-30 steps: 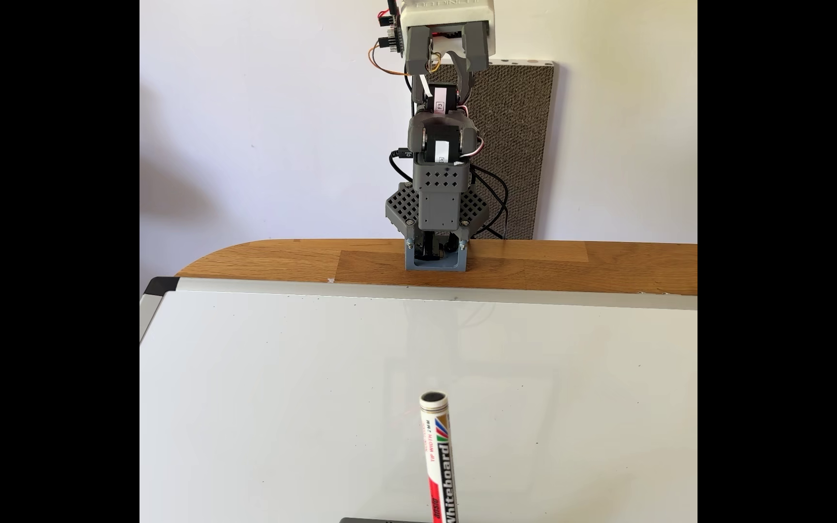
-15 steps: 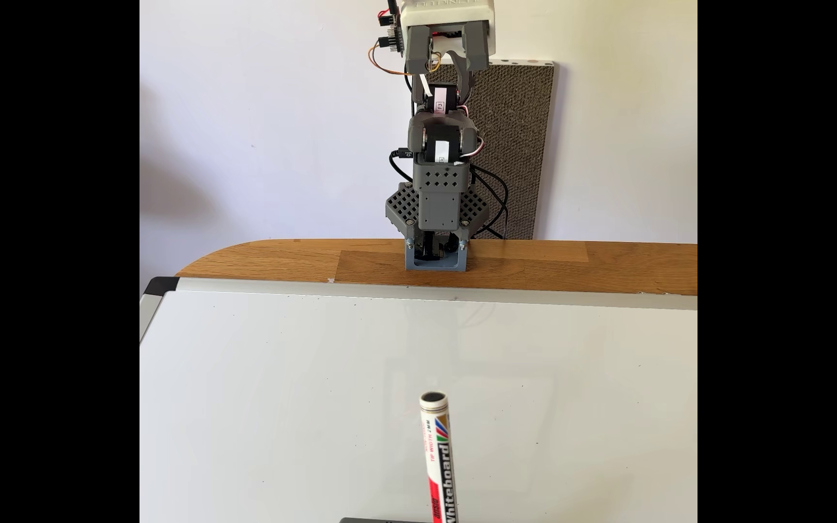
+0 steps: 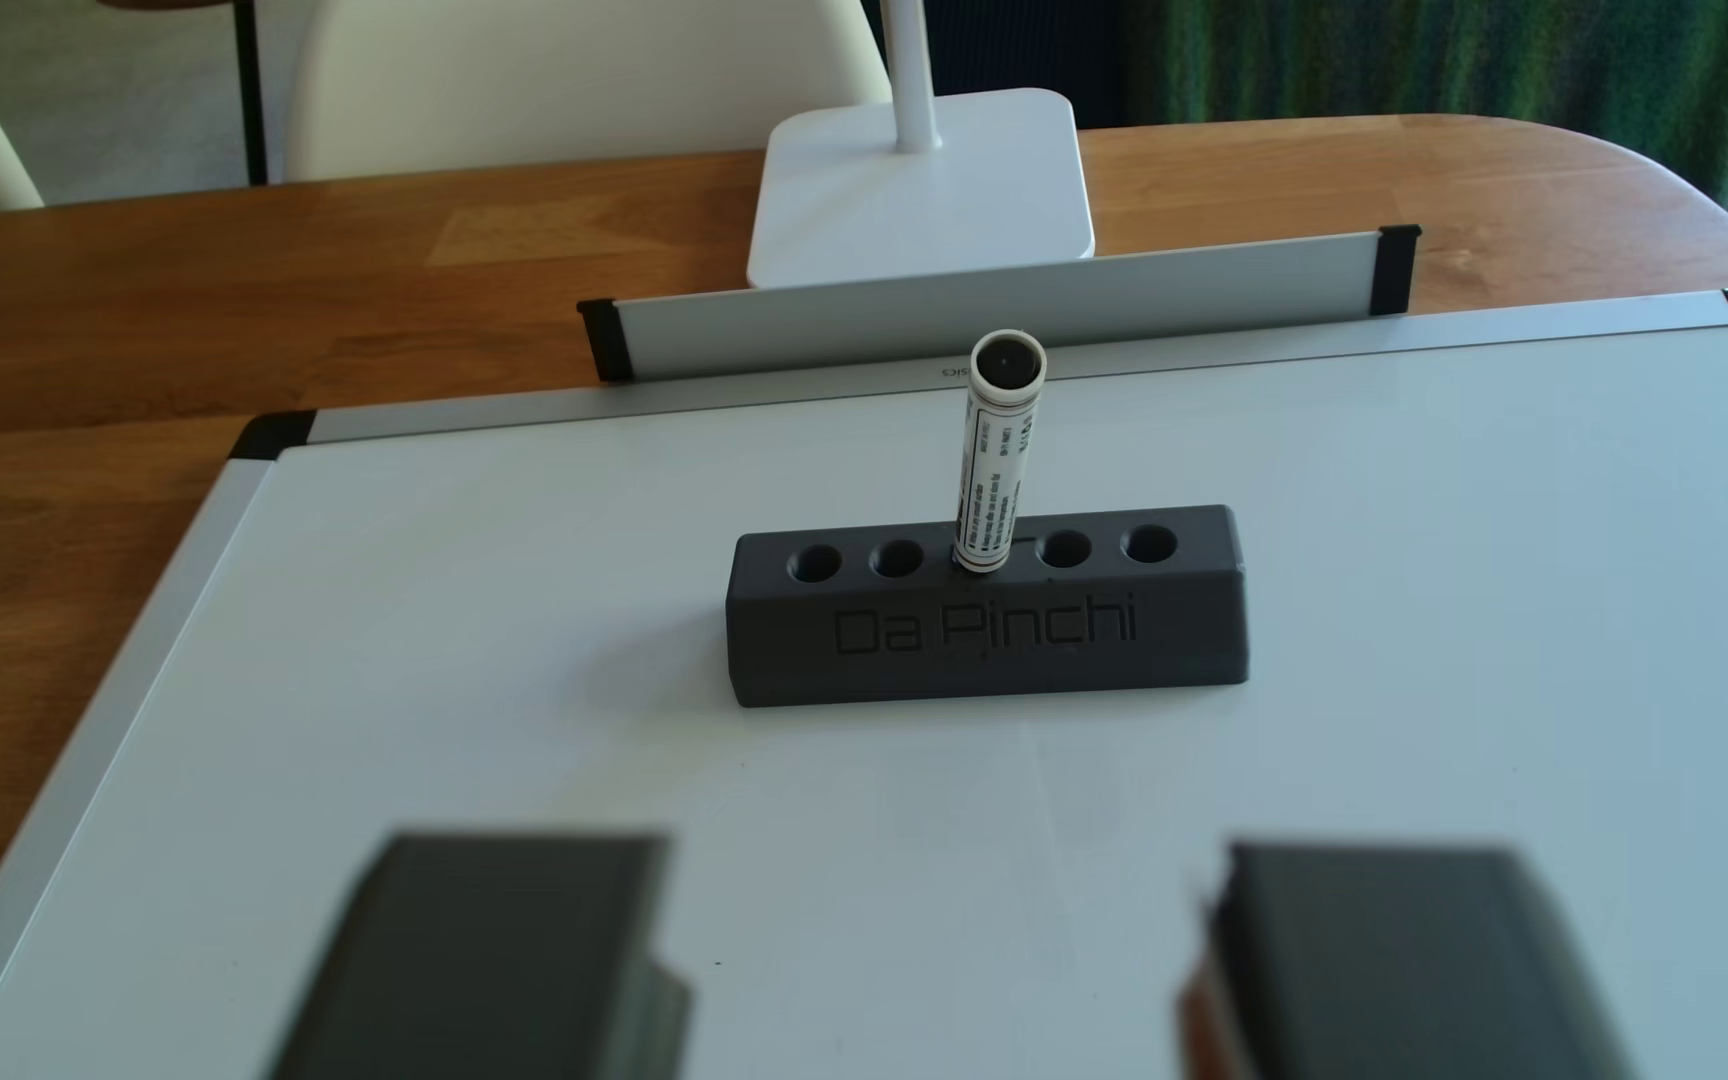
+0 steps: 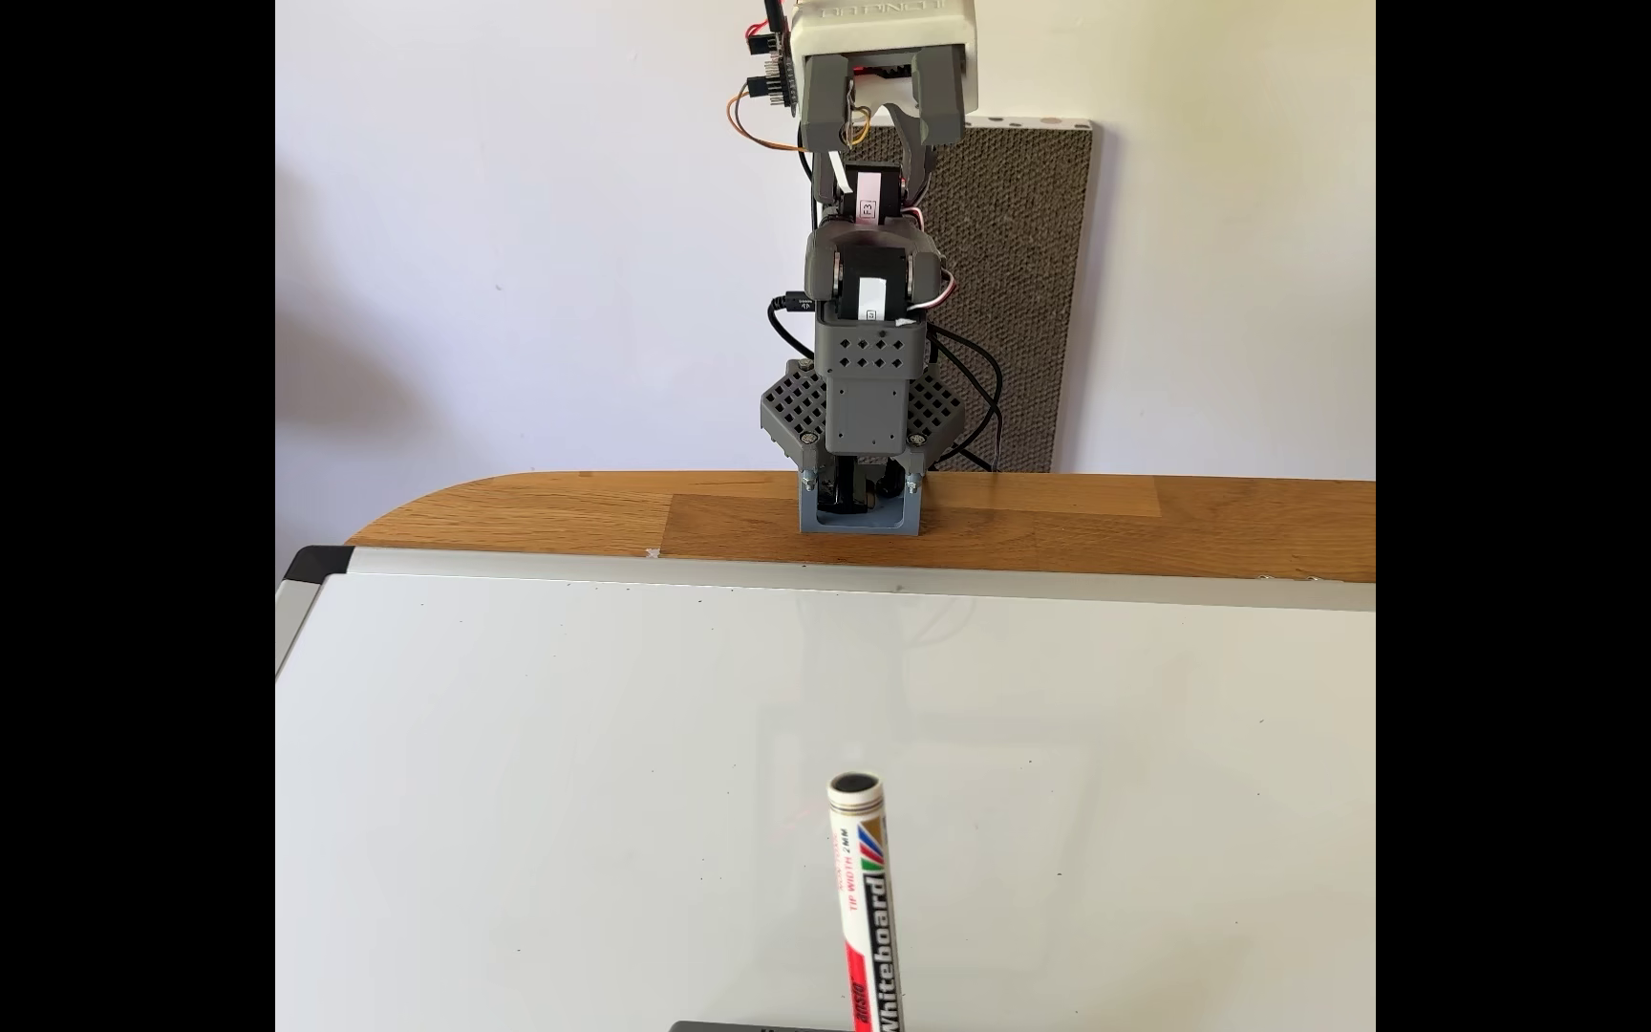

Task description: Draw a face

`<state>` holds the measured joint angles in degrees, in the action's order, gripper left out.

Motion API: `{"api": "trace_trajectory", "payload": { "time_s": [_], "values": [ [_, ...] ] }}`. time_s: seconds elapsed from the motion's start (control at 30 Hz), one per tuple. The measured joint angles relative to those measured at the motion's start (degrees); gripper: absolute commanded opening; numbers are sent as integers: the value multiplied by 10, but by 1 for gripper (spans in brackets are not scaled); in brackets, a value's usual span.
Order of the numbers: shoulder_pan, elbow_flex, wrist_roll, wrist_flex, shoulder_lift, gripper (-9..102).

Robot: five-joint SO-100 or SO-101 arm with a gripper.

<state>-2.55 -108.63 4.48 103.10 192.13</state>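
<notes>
Wooden table [image 3: 216,280] carries whiteboard [image 3: 1462,623], lamp base [image 3: 922,197].

- Plain white wall [image 4: 554,248], daylit, soft shadow at its left.
- Brown textured panel [image 4: 1020,298] leaning upright against the wall.
- Wooden table [image 4: 554,516], rounded corner.
- Cream chairs [image 3: 579,83] beyond the table's far edge.
- Green curtain [image 3: 1442,62] behind, at right.

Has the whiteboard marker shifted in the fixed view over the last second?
No. The marker stands in the same spot, its cap end equally far below the whiteboard's top frame.
</notes>
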Motion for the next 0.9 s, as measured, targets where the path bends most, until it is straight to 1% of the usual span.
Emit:
{"api": "trace_trajectory", "payload": {
  "time_s": [0.53,0.7,0.9],
  "values": [
    [-3,0,0,0,-3,102],
    [-35,6,0,-76,-96,102],
    [-33,34,0,-195,-314,102]
  ]
}}
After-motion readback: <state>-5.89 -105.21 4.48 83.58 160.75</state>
